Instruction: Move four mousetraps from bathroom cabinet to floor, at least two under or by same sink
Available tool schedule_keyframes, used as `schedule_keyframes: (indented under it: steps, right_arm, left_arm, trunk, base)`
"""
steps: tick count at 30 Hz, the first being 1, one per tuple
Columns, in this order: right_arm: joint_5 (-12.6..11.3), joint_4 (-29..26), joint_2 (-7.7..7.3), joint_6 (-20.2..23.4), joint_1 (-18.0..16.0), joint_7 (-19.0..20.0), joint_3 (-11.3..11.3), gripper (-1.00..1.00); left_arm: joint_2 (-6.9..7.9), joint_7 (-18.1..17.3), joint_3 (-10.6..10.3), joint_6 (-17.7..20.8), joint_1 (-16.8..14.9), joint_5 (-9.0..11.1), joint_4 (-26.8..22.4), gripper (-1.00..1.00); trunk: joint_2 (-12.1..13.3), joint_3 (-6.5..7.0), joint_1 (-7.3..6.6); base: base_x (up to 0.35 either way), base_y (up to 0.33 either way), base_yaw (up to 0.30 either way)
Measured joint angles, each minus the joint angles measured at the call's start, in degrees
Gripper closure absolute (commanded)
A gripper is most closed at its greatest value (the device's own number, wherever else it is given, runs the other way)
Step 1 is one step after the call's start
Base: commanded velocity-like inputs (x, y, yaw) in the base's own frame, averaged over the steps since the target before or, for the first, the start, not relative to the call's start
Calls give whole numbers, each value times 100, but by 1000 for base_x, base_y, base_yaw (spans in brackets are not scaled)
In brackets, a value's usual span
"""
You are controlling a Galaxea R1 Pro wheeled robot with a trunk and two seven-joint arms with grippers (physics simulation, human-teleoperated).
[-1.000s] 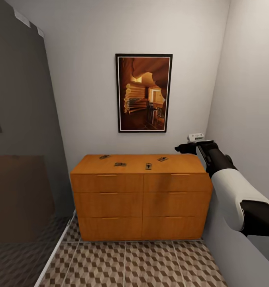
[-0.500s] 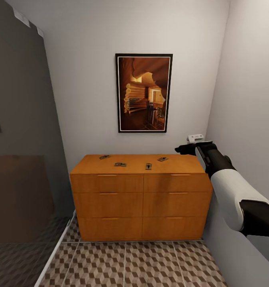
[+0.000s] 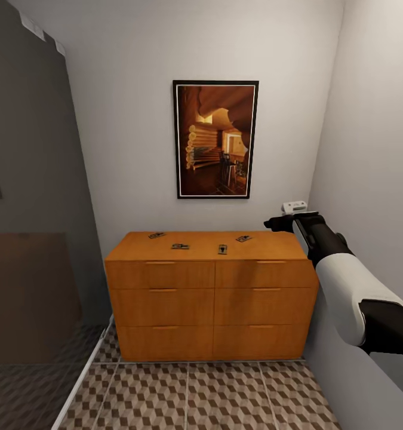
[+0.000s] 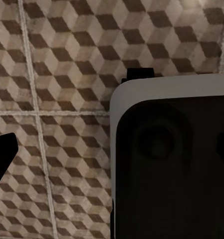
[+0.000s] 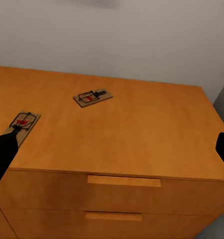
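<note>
Resting on the low orange-brown wooden cabinet [image 3: 210, 286]: four small flat brown wooden mousetraps [image 3: 156, 235] [image 3: 180, 246] [image 3: 222, 249] [image 3: 243, 238] with dark wire.
Cube-patterned tiled bathroom floor [image 3: 189, 394] below; framed picture [image 3: 215, 138] above; right gripper [image 3: 277, 224] near cabinet's right end, fingers wide apart, empty. Left gripper: state indeterminable.
</note>
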Motion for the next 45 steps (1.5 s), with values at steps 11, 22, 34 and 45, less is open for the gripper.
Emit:
schedule_keyframes:
  steps: [11,22,34,45]
  right_arm:
    - [0,5,-10,0,0,-8,3,-100]
    - [-1,186,22,-3,0,-40,9,-100]
    - [-3,345,255,-1,0,-381,14,-100]
    - [-13,350,319,-10,0,-645,0,-100]
  left_arm:
    - [-33,-8,7,-8,4,8,-4,-100]
    - [-98,-13,15,-1,4,17,5,-100]
    - [-121,-13,15,5,4,17,5,-100]
    - [-120,-13,15,0,4,17,4,-100]
  trunk:
    - [0,0,0]
    - [0,0,0]
    - [0,0,0]
    - [0,0,-1]
  base:
    - [0,0,0]
    - [0,0,0]
    - [0,0,0]
    - [92,0,0]
